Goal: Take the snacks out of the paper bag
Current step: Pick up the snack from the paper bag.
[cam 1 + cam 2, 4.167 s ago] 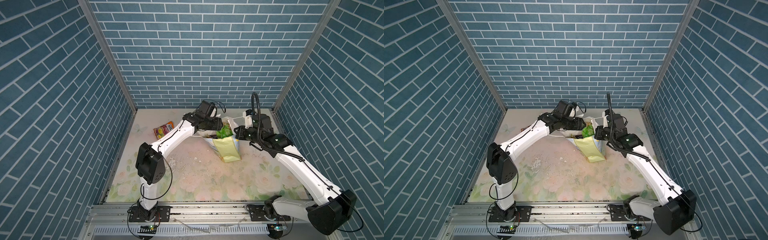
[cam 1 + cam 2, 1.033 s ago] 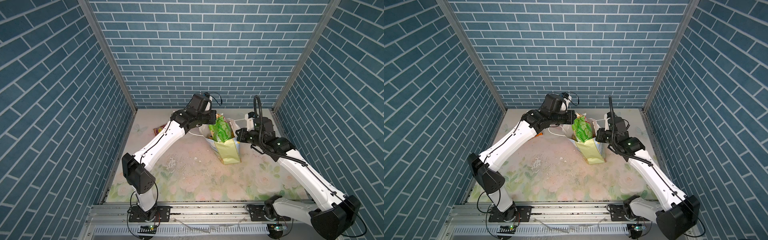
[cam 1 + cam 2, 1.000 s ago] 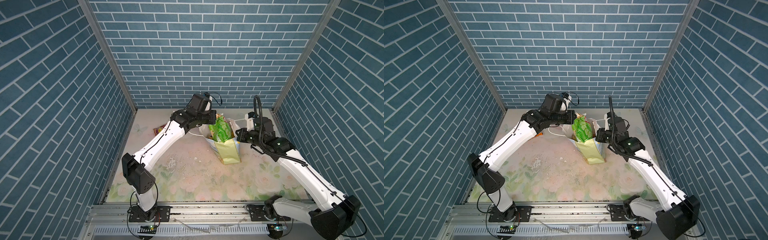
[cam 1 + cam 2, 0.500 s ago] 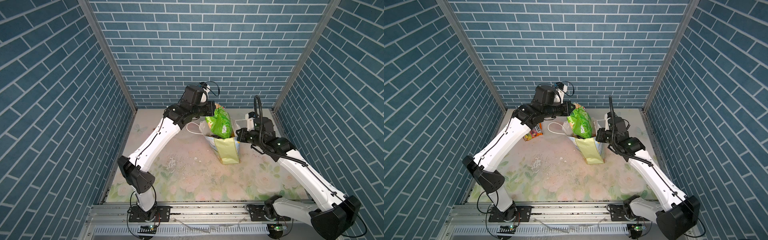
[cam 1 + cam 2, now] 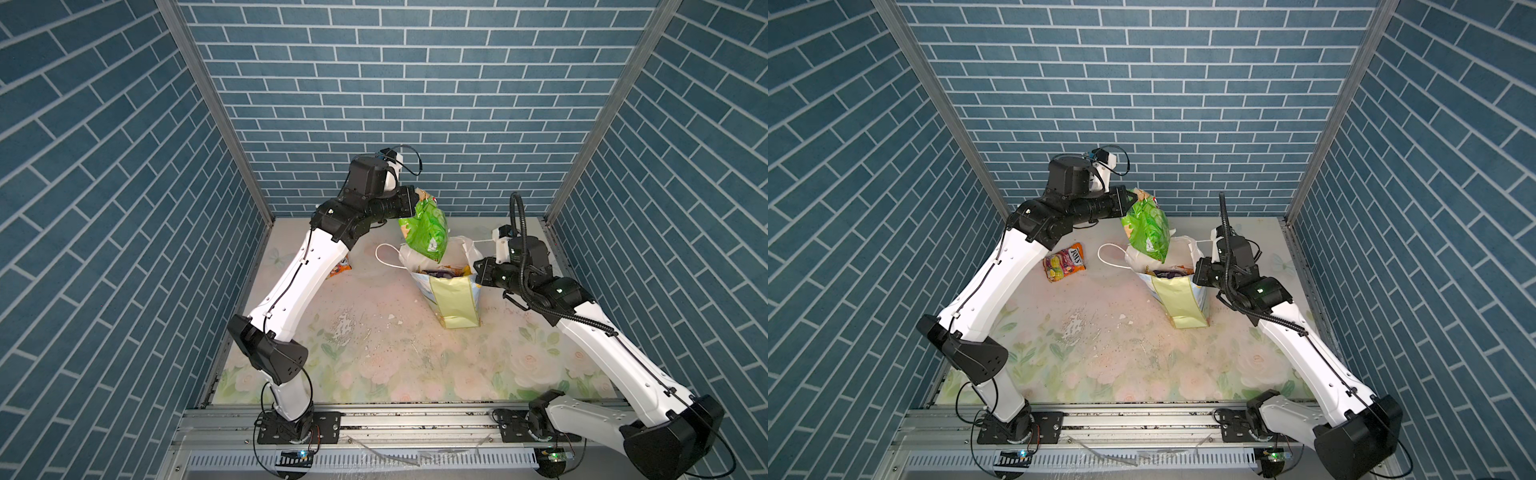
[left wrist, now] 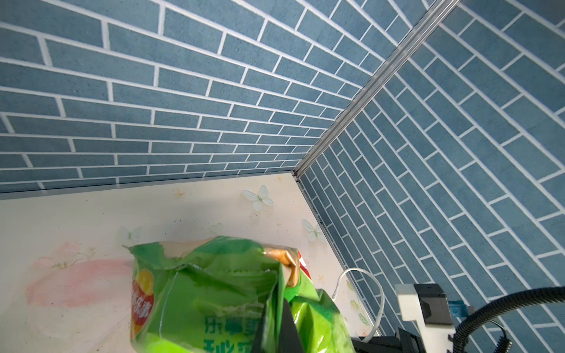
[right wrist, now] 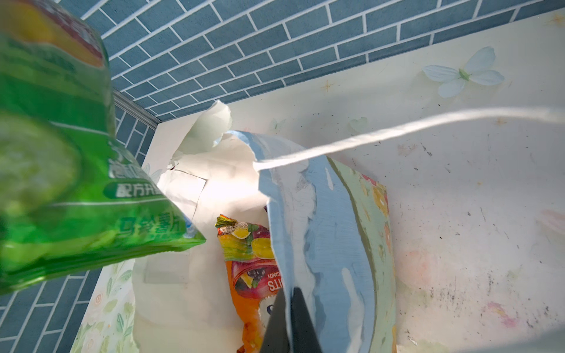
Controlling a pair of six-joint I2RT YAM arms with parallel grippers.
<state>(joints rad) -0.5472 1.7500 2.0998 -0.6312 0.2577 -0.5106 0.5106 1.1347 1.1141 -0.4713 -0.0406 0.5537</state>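
Observation:
A bright green snack packet (image 5: 424,232) (image 5: 1146,230) hangs in the air just above the open mouth of the paper bag (image 5: 455,295) (image 5: 1181,299). My left gripper (image 5: 413,201) (image 6: 279,305) is shut on the packet's crumpled top edge (image 6: 208,290). The bag stands upright, and my right gripper (image 5: 1196,272) (image 7: 289,293) is shut on its blue-printed rim (image 7: 324,229). Inside the bag lie an orange fruit-print packet (image 7: 250,259) and a purple one (image 5: 1169,273). Another orange-red fruit-print packet (image 5: 1064,262) lies flat on the table, left of the bag.
The bag's white cord handle (image 5: 384,257) loops out to its left on the floral table (image 5: 374,357). Blue brick walls close in the back and both sides. White crumbs and scuffs (image 5: 1075,324) mark the middle of the table.
My left arm has risen and pulled the green packet up out of the bag's mouth. The right gripper has kept its hold on the rim without moving.

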